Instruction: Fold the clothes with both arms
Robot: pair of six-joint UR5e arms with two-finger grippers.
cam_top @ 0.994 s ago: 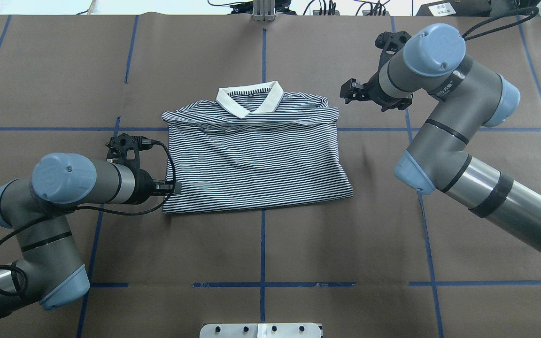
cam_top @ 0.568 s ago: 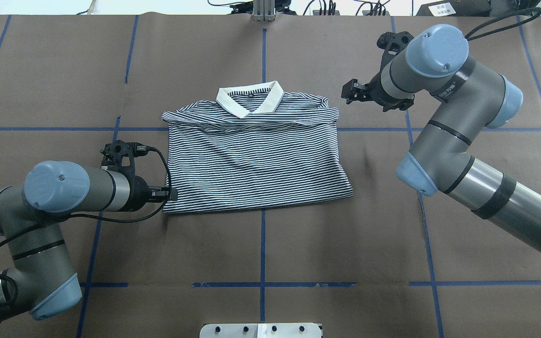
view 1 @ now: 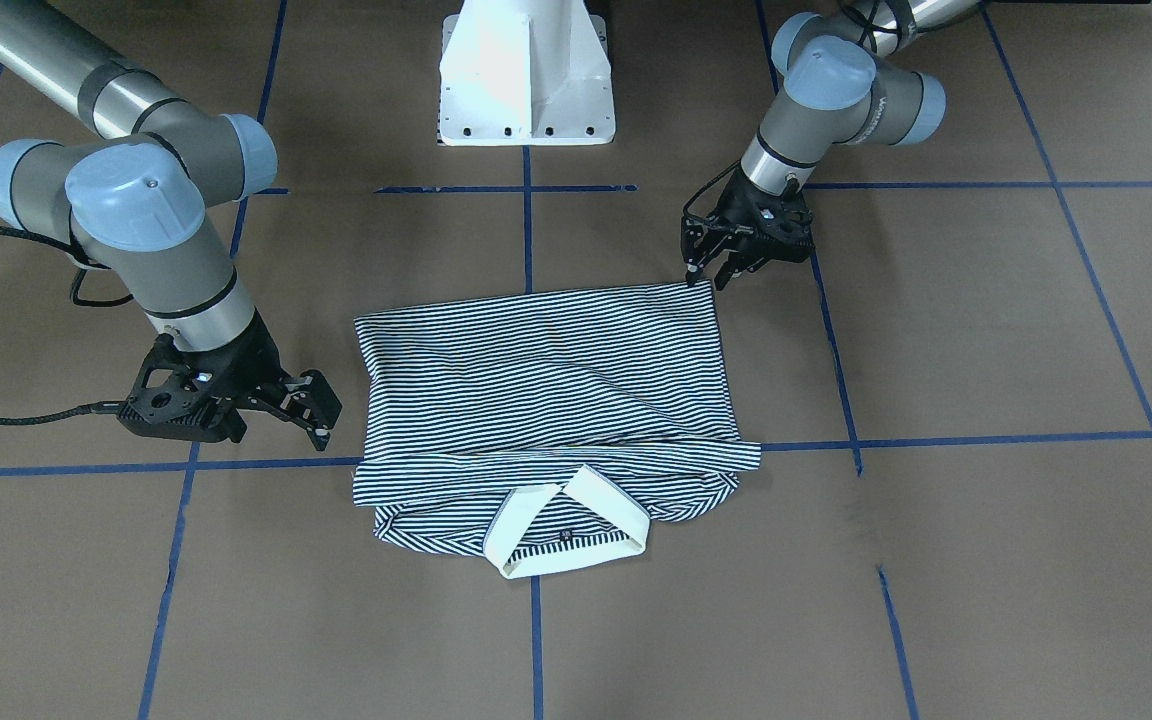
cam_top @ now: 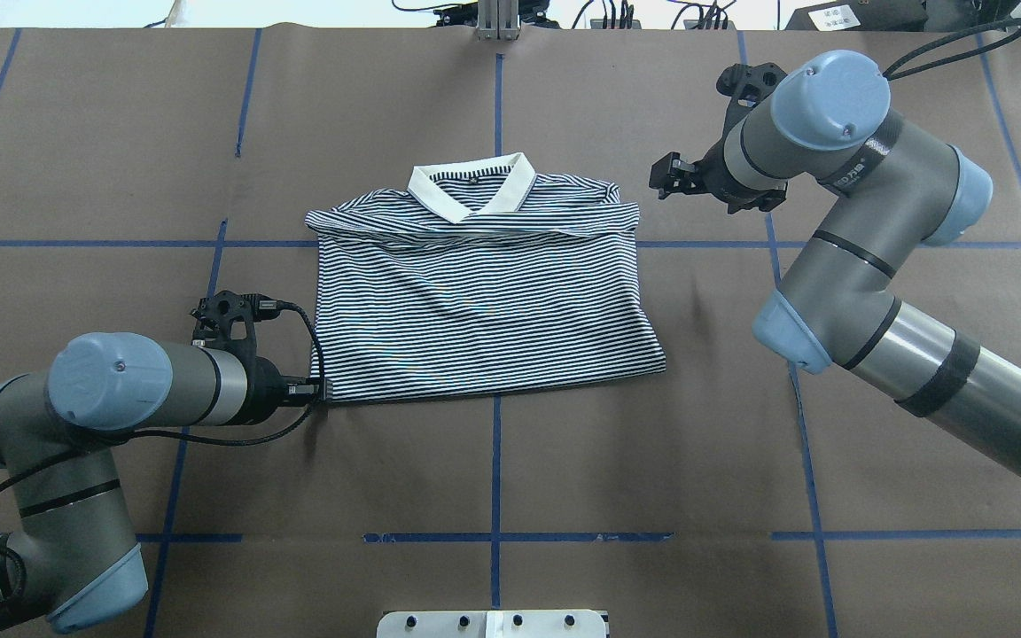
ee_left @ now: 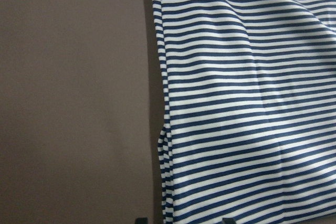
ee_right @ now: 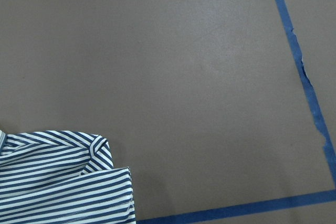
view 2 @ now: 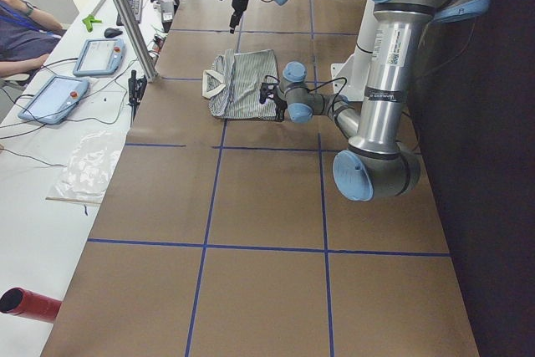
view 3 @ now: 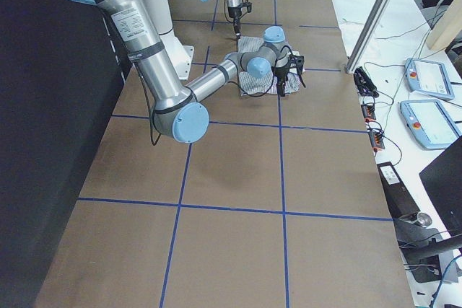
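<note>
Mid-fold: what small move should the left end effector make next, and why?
Probably close the left end effector on the near hem corner of the shirt. It is open, and the left wrist view shows the striped edge lying inside its span. The right end effector, also open, hangs beside the shoulder, off the cloth, so it likely follows.

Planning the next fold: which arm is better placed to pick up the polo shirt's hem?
Left. The left gripper has its open jaws at the polo shirt hem corner, straddling its edge; the right gripper hangs off the cloth beside the collar end.
</note>
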